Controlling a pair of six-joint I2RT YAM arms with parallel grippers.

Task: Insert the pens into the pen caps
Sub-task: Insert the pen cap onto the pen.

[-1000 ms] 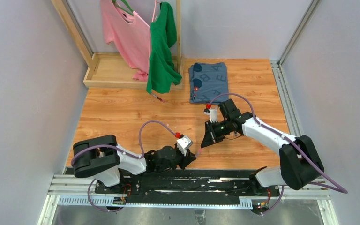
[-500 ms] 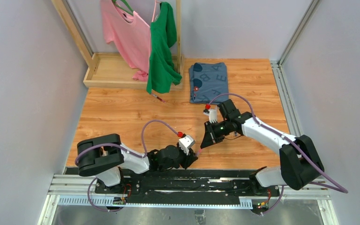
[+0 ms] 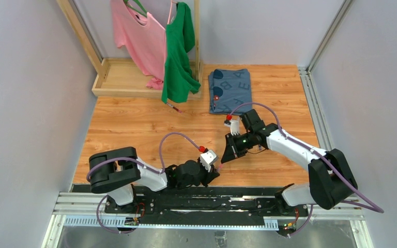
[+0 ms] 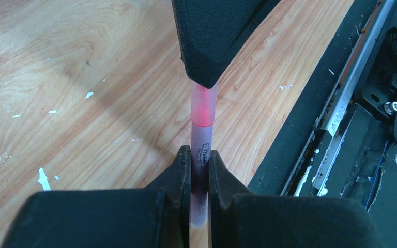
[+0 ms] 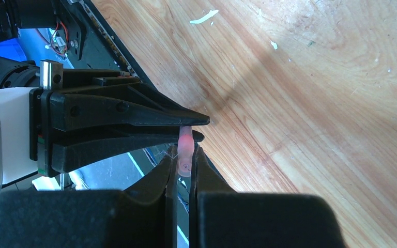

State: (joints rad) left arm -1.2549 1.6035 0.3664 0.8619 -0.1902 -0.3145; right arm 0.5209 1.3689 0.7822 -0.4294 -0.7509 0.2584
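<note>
The left gripper [image 4: 200,159] was seen clamped tight on the frosted barrel of a pen [image 4: 202,142], which was held over the wooden table [image 4: 57,77] by its near edge. The pink pen cap [image 5: 185,147] was pinched between the closed fingers of the right gripper [image 5: 184,161] and was lined up with the pen, touching its end.
</note>
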